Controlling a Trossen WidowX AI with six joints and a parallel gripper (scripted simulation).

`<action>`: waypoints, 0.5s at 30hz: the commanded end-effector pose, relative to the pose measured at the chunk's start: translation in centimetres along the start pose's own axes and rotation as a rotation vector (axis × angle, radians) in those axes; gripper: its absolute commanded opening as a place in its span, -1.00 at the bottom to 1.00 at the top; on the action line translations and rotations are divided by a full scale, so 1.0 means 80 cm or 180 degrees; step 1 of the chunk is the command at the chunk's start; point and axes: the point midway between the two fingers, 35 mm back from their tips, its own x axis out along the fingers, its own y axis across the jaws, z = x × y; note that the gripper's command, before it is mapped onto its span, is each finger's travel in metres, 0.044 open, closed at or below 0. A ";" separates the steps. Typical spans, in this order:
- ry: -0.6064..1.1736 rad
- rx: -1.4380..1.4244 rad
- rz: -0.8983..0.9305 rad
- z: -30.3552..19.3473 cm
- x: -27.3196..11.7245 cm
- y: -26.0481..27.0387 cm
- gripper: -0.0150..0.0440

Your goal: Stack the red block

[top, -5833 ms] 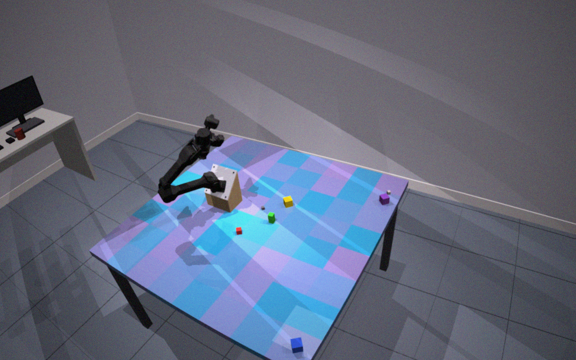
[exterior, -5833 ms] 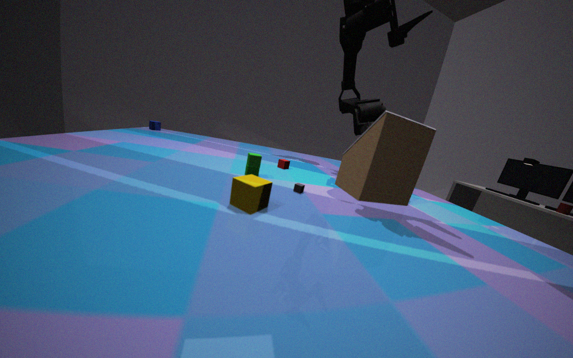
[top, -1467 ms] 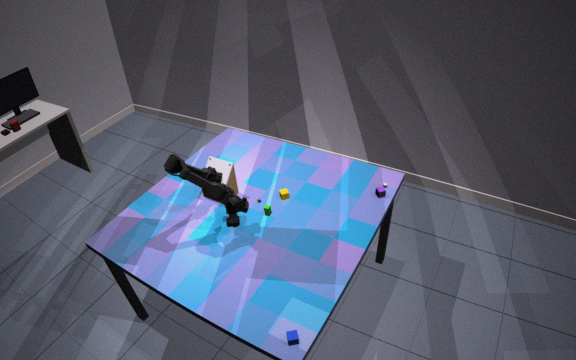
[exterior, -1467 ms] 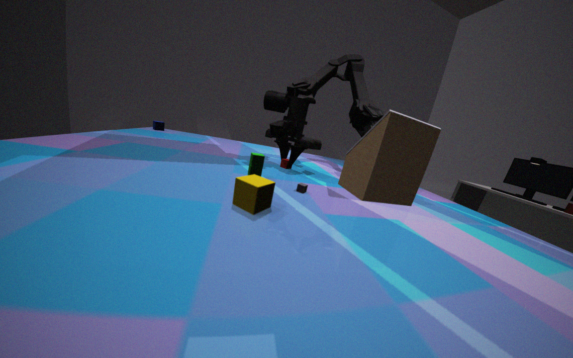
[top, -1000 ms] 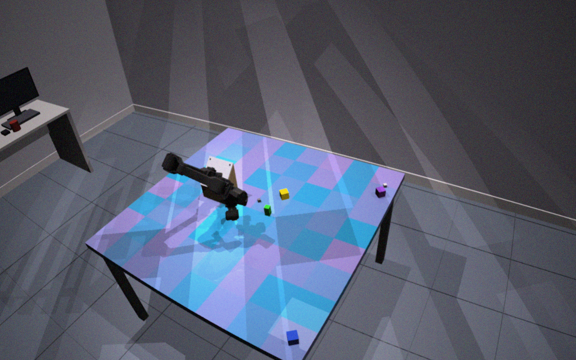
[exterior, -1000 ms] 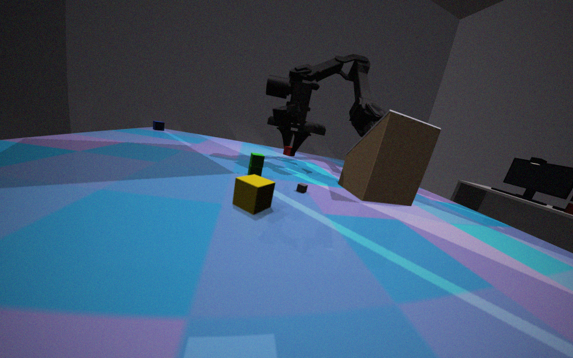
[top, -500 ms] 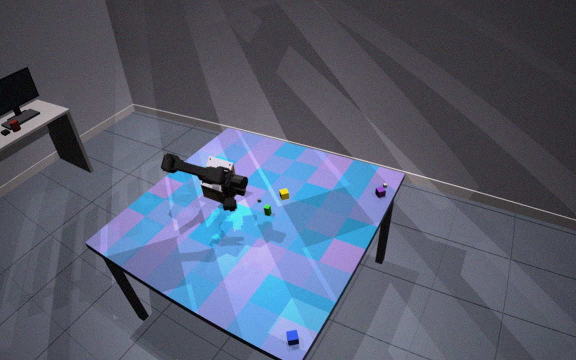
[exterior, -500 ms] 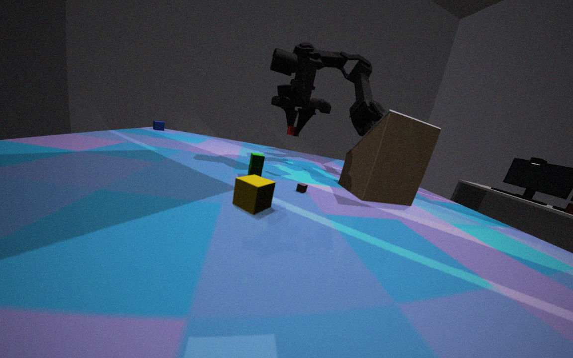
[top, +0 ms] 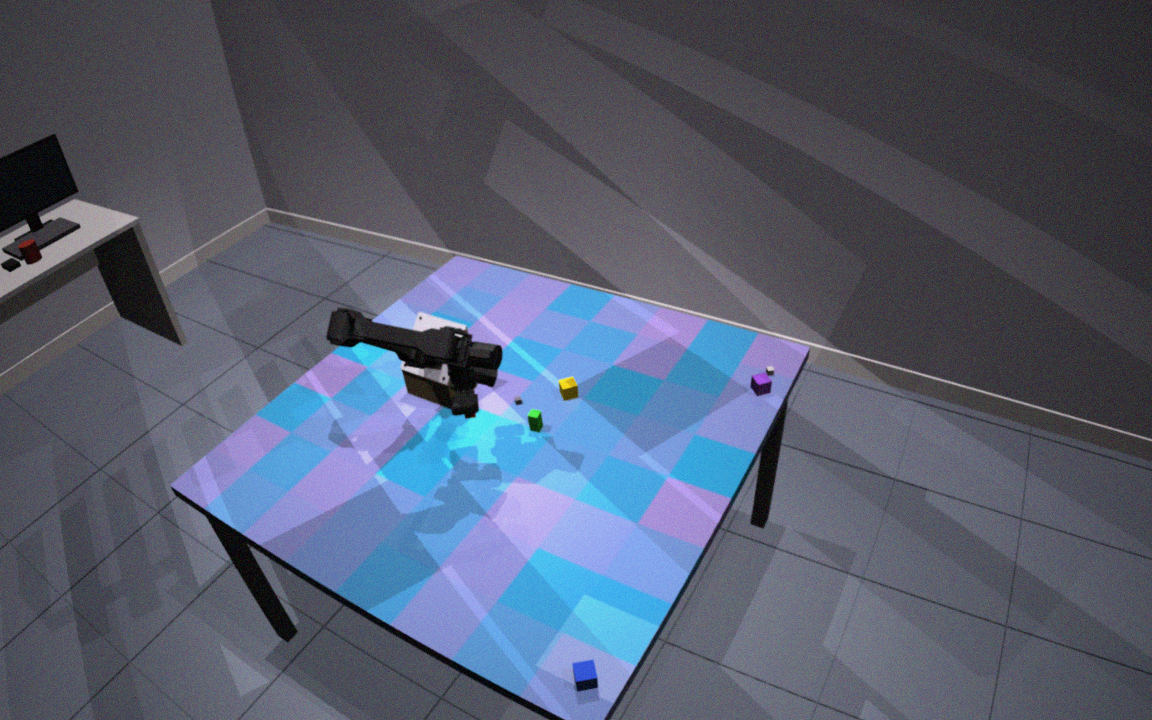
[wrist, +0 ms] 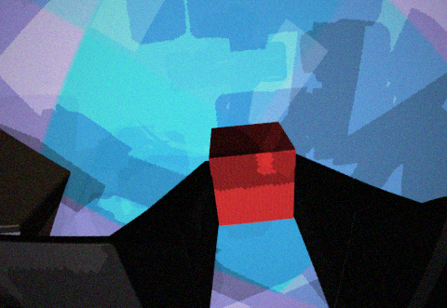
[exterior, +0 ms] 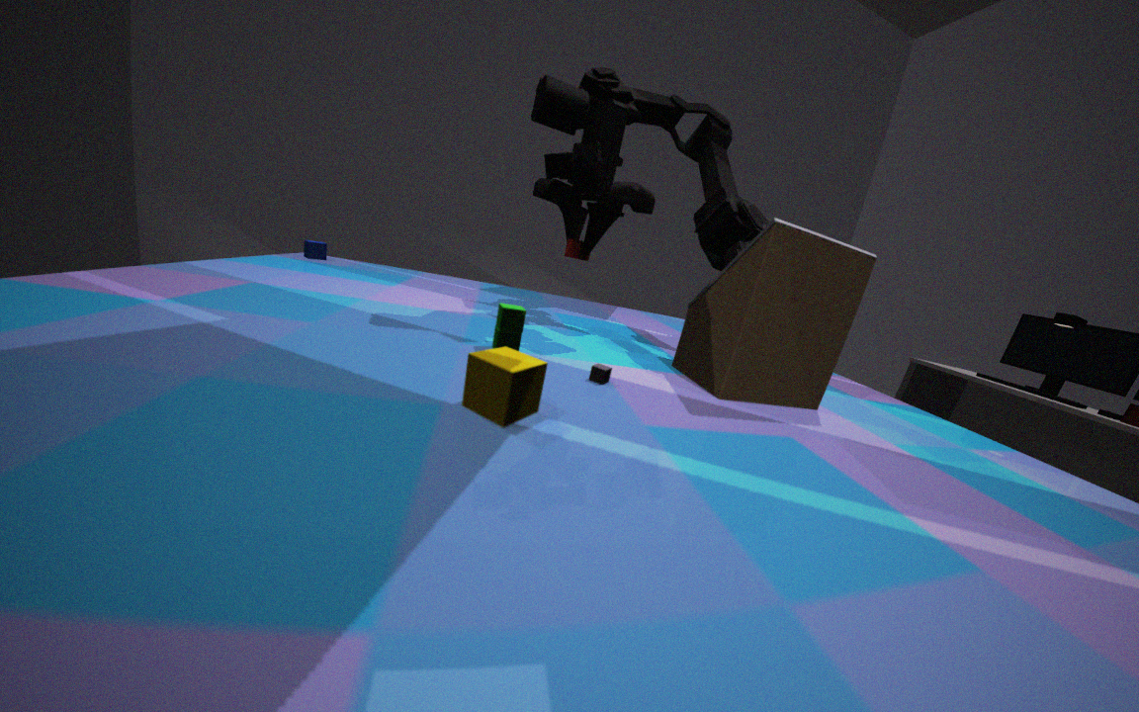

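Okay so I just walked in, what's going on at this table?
A black robot arm has the red block gripped in its claw, held up above the table. The green tower stands upright nearby with nothing on top, so the block isn't stacked yet. A yellow block sits near the tower.

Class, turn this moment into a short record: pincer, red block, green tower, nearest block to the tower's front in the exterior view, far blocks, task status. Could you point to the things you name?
pincer (exterior: 579, 251) (wrist: 250, 168): shut on the red block
red block (exterior: 572, 248) (wrist: 255, 187): held above the table
green tower (top: 534, 420) (exterior: 509, 326): upright, nothing on top
front block: yellow block (top: 568, 388) (exterior: 502, 386)
far blocks: purple block (top: 760, 384), blue block (top: 584, 675) (exterior: 315, 249)
task status: not yet stacked
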 end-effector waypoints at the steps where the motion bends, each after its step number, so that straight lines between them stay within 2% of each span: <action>1: -0.0010 0.0008 0.0020 0.019 -0.001 0.000 -0.49; 15: -0.0015 0.0023 0.0044 0.092 -0.003 0.012 -0.49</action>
